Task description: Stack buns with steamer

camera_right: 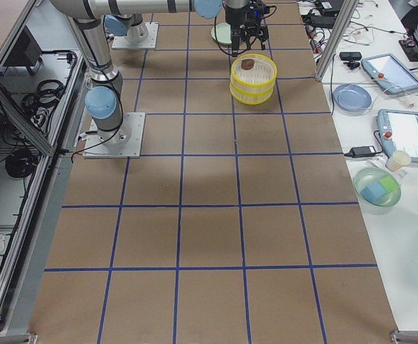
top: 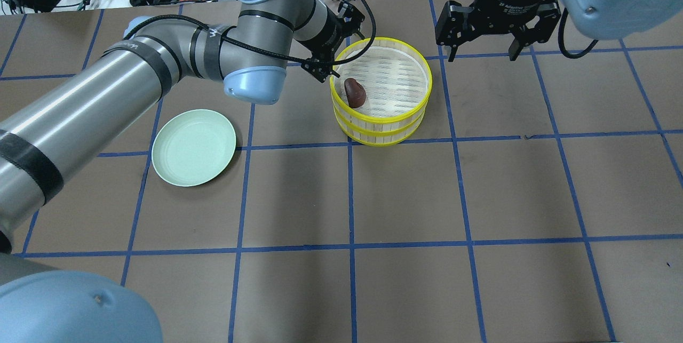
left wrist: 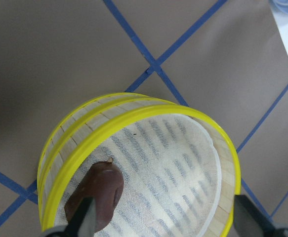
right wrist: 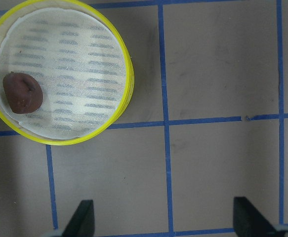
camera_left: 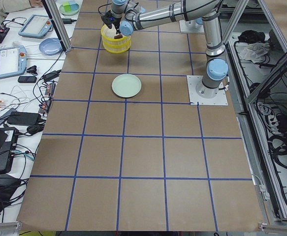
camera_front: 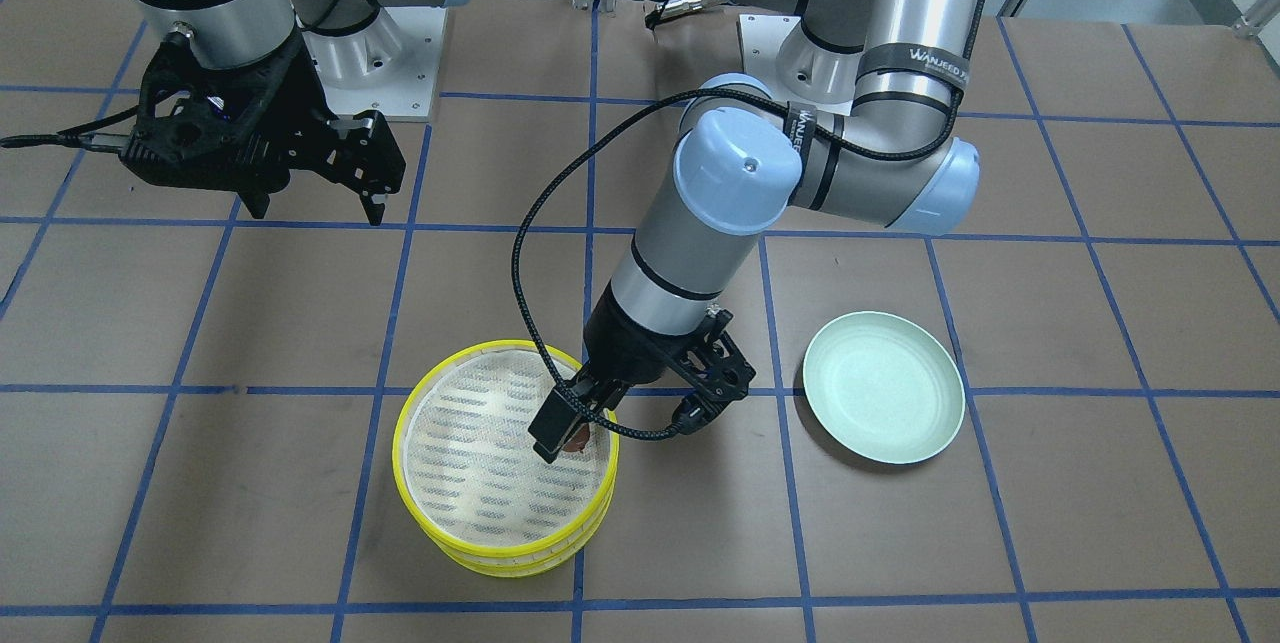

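Note:
Two yellow-rimmed steamer trays [top: 384,127] stand stacked one on the other; the stack also shows in the front view [camera_front: 400,438]. The dark reddish-brown bun [top: 355,92] lies on the top tray's mesh near its rim, as seen in the left wrist view [left wrist: 102,190] and the right wrist view [right wrist: 21,93]. The cream bun is hidden. My left gripper [top: 337,44] is open just above the tray's edge, one finger [left wrist: 84,219] beside the bun, not closed on it. My right gripper [top: 483,47] is open and empty, hovering off to the stack's side.
A pale green plate [top: 193,146] lies empty on the table on my left side, apart from the stack. Brown paper with blue tape lines covers the table. Tablets, bowls and cables lie on the side bench [camera_left: 15,59].

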Motion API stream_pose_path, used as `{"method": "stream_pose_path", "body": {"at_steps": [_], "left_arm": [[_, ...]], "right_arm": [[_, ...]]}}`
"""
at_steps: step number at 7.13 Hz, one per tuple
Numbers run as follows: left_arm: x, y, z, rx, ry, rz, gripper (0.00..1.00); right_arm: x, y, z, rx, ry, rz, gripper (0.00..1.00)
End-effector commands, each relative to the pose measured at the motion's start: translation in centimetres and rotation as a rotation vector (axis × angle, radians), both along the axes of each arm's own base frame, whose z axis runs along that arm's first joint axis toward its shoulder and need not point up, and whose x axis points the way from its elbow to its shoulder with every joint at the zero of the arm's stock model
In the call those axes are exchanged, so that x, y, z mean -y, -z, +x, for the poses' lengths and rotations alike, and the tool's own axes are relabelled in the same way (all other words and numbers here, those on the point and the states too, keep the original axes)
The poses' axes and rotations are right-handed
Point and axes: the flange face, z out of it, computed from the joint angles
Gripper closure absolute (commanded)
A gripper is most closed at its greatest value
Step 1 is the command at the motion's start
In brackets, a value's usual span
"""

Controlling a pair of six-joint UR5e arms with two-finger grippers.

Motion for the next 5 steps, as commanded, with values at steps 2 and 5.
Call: {"method": "stream_pose_path", "body": {"at_steps": [2,5], "left_arm": [[2.0,-5.5,13.8,0.083,0.243,-0.102,0.00],[-1.0,-7.6,24.1,0.369,0.665,-0.033,0.00]], "right_arm": [[0.0,-0.3,0.0,-0.001,-0.011,-0.022,0.00],[-0.2,-1.2,0.2,-0.004,-0.052,-0.065,0.00]]}}
